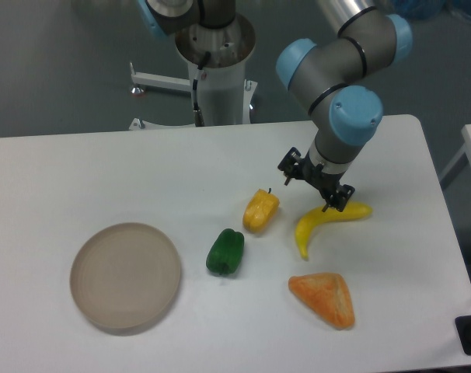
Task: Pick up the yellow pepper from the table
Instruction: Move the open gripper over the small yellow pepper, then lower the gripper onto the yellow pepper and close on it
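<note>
orange triangular piece lies nearest on the white bench | tan plate left, green pepper beside it | yellow pepper rests mid-bench, banana just right | my claw hangs released and empty between pepper and banana, wrist bent downward, arm reaching in from top right

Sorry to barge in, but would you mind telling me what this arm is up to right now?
The arm is going for the yellow pepper, which lies untouched on the table. Its gripper hangs open and empty just right of the pepper, above the banana. A green pepper, an orange triangular piece and a round dish also sit on the table. Nothing has been grasped yet.
</note>
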Available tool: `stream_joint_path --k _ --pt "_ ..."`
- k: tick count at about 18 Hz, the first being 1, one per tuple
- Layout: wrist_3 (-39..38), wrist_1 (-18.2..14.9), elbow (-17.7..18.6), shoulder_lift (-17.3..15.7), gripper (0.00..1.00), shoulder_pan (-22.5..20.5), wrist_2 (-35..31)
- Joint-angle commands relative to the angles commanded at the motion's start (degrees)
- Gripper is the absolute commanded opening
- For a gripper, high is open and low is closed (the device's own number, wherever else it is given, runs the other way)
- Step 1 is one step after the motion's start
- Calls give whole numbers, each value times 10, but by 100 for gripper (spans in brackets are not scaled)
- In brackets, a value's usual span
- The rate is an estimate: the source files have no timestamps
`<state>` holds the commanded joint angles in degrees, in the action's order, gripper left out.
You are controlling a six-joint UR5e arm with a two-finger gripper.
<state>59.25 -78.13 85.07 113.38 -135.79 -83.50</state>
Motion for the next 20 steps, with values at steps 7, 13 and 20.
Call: stream_joint_path --k 7,13,20 --pt "-36 56 61 -38 100 15 12" --pt "-34 95 104 -49 100 33 -8" --pt "-29 159 144 -49 100 49 -29"
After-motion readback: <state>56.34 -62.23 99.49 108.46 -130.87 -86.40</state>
